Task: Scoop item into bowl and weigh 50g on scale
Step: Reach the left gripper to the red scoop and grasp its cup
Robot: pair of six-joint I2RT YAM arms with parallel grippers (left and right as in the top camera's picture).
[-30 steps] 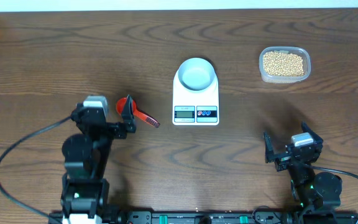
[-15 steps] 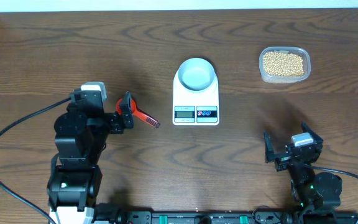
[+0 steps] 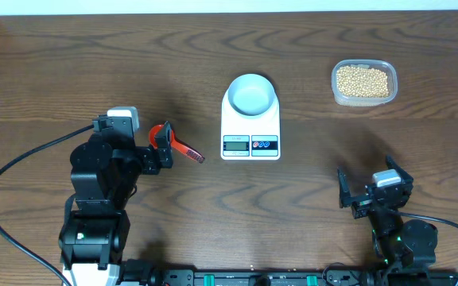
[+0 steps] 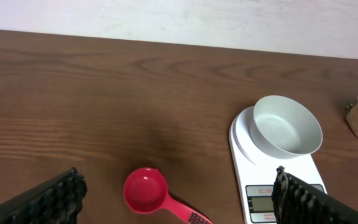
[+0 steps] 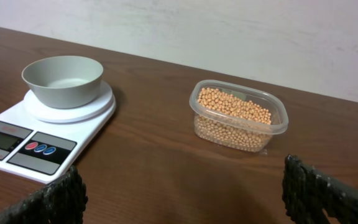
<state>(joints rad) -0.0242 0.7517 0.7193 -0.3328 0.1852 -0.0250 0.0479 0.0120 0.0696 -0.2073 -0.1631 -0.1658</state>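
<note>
From above, the left tool [image 3: 164, 149] covers part of the red scoop [image 4: 145, 190]; its own camera shows it wide open, holding nothing. The right tool [image 5: 185, 199], also wide open and empty, sees the beans [image 5: 232, 106] in the tub [image 5: 278, 122] and the bowl [image 5: 62, 78] on the scale [image 5: 17, 140].

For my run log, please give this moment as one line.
left gripper open over red scoop | right gripper open, empty | white bowl empty on scale | soybeans in clear tub | scooping not begun
</note>
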